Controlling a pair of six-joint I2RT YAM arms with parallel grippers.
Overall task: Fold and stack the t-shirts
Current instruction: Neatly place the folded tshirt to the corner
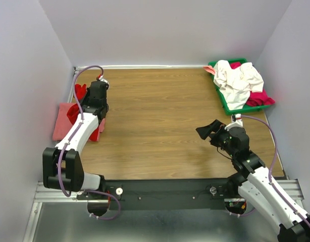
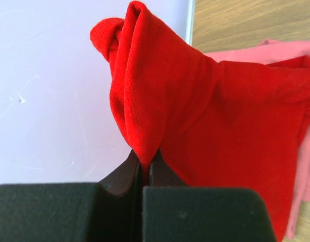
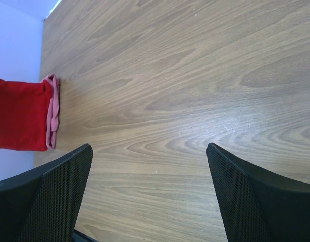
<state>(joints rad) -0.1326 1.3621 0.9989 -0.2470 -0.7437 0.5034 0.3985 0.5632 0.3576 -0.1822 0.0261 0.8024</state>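
My left gripper [image 1: 93,89] is shut on a fold of the bright red t-shirt [image 1: 74,112], lifted at the table's left edge; in the left wrist view the jaws [image 2: 145,159] pinch the red t-shirt [image 2: 195,101], which hangs over the salmon-pink folded t-shirt [image 2: 276,50]. The salmon-pink t-shirt [image 1: 60,123] lies flat under it. My right gripper [image 1: 208,130] is open and empty above bare wood [image 3: 150,148]. White t-shirt [image 1: 237,80] and magenta t-shirt [image 1: 261,97] lie heaped at the far right.
The white and magenta shirts lie in a green plastic tray [image 1: 219,94] at the far right corner. White walls enclose the table on the left, back and right. The red t-shirt [image 3: 18,116] and the salmon-pink t-shirt [image 3: 53,111] show far off in the right wrist view.
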